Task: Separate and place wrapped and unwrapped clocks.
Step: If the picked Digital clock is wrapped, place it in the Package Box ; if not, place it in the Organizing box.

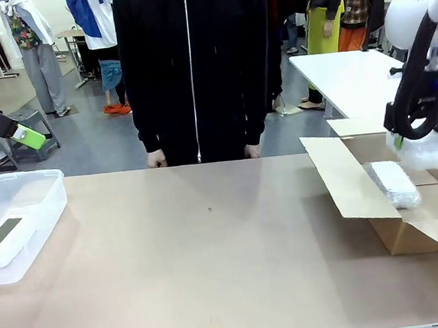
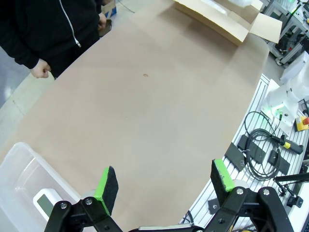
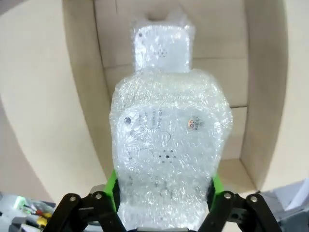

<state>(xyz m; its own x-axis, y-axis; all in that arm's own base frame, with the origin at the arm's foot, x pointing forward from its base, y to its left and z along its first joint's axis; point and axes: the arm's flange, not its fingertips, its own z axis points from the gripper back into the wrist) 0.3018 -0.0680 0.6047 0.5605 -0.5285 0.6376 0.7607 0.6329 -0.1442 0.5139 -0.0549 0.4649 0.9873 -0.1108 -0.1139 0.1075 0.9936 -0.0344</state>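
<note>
A wrapped clock (image 3: 166, 154), a bundle of white bubble wrap with a pale case showing faintly through the film, is pinched between the green pads (image 3: 111, 191) of the right tool (image 3: 164, 193). In the front view that bundle (image 1: 427, 152) hangs under the right tool (image 1: 413, 141) at about 3 o'clock, over the open cardboard box (image 1: 359, 190) whose flaps are folded outward. A second wrapped clock (image 1: 393, 183) lies on the floor of that box, just below and toward 7 o'clock of the held one; from the right wrist it (image 3: 161, 46) appears past the top end of the held bundle, at 12 o'clock, resting between the box's walls (image 3: 82, 72).

The unwrapped clock (image 1: 1, 237), white with a dark oblong screen, lies inside a clear plastic bin (image 1: 33, 188) at 9 o'clock on the bench (image 1: 212, 264). From the left wrist the same clock (image 2: 48, 202) shows at 8 o'clock inside the bin (image 2: 19, 159).

The left tool (image 2: 164, 186) has its jaws spread wide with nothing between them, above the bench's near edge beside the bin; in the front view a green pad (image 1: 29, 137) and its black finger reach in from 9 o'clock, above the bin.

A person in a black zipped jacket (image 1: 191, 59) stands at the far side, at 12 o'clock, with both hands (image 1: 156, 160) hanging at the bench's far edge. The brown bench surface between bin and box is bare except for a small dark speck (image 1: 210, 209).
</note>
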